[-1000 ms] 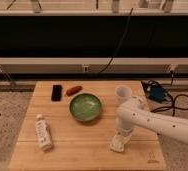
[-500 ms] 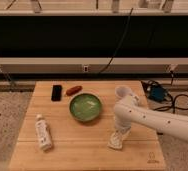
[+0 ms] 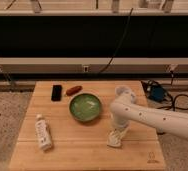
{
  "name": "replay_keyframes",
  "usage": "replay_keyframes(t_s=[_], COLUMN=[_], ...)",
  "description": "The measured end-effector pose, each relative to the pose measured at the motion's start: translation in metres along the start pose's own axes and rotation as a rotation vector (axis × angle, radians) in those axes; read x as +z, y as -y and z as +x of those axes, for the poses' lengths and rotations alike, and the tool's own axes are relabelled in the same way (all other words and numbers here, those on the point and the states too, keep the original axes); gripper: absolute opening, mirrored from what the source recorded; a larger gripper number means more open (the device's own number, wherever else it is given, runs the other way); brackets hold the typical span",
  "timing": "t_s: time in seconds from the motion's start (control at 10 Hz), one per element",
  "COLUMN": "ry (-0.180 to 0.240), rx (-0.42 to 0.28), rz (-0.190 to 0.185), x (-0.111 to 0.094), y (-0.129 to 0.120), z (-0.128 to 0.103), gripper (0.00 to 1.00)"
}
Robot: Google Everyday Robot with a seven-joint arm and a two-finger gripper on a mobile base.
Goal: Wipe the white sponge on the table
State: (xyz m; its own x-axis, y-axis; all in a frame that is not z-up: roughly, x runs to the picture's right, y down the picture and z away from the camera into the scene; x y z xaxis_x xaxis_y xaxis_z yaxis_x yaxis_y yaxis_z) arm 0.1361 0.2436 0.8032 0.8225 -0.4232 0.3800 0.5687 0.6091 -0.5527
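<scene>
The white sponge lies flat on the wooden table, to the front right of the middle. My gripper points straight down onto the sponge's top edge and is shut on it, holding it against the wood. The white arm reaches in from the right edge of the view. It bends down at its elbow just right of the green bowl.
A white labelled bottle lies at the front left. A black flat object and a small reddish object sit at the back. A white cup shows behind the arm. Blue gear and cables lie on the floor to the right.
The arm and gripper have shifted slightly left and a little away from the front edge. The sponge has slid with them across the wood.
</scene>
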Motion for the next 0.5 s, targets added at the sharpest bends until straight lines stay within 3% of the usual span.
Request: replay_keyframes(t_s=[0.5], ry=[-0.012], rx=[-0.023], rz=[-0.007], x=[-0.0038], y=[0.0032], z=[0.0033], gripper=[0.01])
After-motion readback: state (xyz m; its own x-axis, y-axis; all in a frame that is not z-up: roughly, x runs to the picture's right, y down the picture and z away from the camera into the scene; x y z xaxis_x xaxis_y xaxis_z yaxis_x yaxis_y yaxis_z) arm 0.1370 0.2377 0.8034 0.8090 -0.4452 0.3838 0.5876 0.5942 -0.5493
